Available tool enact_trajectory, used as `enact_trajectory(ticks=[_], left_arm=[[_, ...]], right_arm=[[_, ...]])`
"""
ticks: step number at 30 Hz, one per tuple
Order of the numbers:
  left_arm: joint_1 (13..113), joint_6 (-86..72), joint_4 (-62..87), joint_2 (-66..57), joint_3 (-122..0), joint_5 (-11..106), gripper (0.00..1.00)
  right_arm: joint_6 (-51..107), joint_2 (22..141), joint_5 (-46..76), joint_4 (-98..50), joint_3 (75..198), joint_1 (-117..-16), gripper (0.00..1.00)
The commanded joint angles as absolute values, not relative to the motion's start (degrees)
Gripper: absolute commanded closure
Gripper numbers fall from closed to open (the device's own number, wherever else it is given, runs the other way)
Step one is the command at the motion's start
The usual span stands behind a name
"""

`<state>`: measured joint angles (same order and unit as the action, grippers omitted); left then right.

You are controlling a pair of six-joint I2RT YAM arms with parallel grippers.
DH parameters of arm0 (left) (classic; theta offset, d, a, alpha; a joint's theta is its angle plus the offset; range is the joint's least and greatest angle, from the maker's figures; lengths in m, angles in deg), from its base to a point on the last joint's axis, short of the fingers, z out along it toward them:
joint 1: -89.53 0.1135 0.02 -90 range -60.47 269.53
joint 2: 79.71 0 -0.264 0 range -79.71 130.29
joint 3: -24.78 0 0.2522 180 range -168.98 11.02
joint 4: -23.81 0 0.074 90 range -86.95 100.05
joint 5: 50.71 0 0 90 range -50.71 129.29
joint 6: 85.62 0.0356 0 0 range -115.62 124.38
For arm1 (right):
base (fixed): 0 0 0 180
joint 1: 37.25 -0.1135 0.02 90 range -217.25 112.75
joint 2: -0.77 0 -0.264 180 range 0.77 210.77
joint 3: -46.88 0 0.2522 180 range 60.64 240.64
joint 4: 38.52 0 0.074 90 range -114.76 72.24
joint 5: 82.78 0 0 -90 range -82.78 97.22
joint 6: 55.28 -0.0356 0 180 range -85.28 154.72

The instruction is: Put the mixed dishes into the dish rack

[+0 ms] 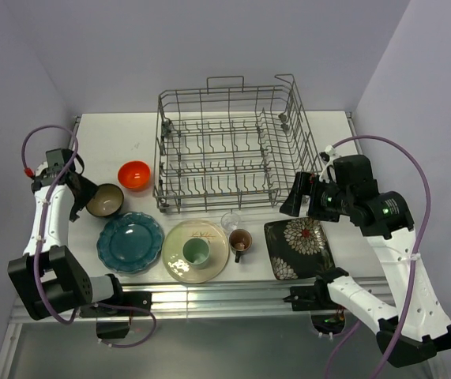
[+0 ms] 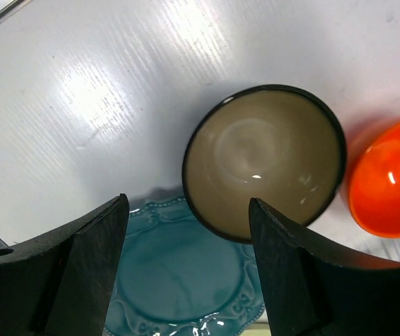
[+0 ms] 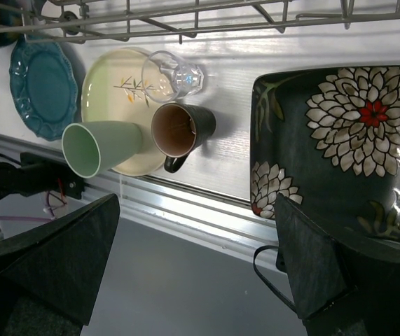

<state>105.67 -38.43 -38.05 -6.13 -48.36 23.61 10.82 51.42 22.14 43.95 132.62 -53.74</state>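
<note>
The grey wire dish rack stands at the back of the table with no dishes in it. The red-orange bowl and the dark bowl sit to its left. Along the front lie the teal scalloped plate, the cream plate with the pale green cup on it, the clear glass, the brown mug and the black floral plate. My left gripper hangs open above the dark bowl's near rim. My right gripper is open, raised above the floral plate, holding nothing.
Purple cables loop from both arms. An aluminium rail runs along the table's front edge, and purple walls close in the left, back and right sides. The rack's wire handle rises at its far side.
</note>
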Motion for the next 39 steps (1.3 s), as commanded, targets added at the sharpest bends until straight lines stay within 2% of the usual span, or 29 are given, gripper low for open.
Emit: enact_trajectory(ticks=[1, 8, 19, 23, 24, 26, 28, 30, 35, 39], left_arm=[[107.28, -36.49, -35.31, -6.94, -47.17, 25.13, 0.25], [112.29, -36.22, -29.51, -2.64, -42.60, 33.03, 0.29], [112.64, -36.66, -22.83, 4.13, -41.54, 34.01, 0.40], [112.73, -36.84, -21.60, 6.24, -42.16, 34.46, 0.60], [112.73, -36.58, -21.42, 7.03, -42.33, 34.19, 0.69], [112.73, -36.14, -21.42, 7.74, -42.60, 34.19, 0.75], [112.82, -35.87, -21.42, 8.18, -42.77, 33.84, 0.86], [112.91, -35.87, -21.33, 8.09, -42.60, 33.93, 1.00], [112.99, -36.49, -22.64, 5.81, -42.51, 32.96, 1.00], [112.91, -38.77, -25.45, -0.85, -43.74, 32.26, 1.00]], right_arm=[[11.95, 50.16, 23.31, 44.23, 132.01, -53.95, 0.02], [12.22, 50.43, 23.92, 44.41, 132.36, -54.21, 0.02], [12.22, 50.34, 23.40, 44.32, 132.18, -54.48, 0.02], [12.04, 50.69, 23.40, 44.15, 132.36, -54.48, 0.02], [11.95, 50.78, 23.48, 44.06, 132.36, -54.48, 0.02], [11.78, 50.95, 23.66, 43.80, 132.45, -54.57, 0.02], [11.78, 51.22, 23.66, 43.71, 132.45, -54.48, 0.02], [11.60, 51.22, 23.83, 43.44, 132.27, -54.48, 0.02], [11.16, 51.48, 24.71, 42.65, 131.65, -54.57, 0.02], [11.25, 51.65, 25.15, 42.12, 131.83, -54.48, 0.02]])
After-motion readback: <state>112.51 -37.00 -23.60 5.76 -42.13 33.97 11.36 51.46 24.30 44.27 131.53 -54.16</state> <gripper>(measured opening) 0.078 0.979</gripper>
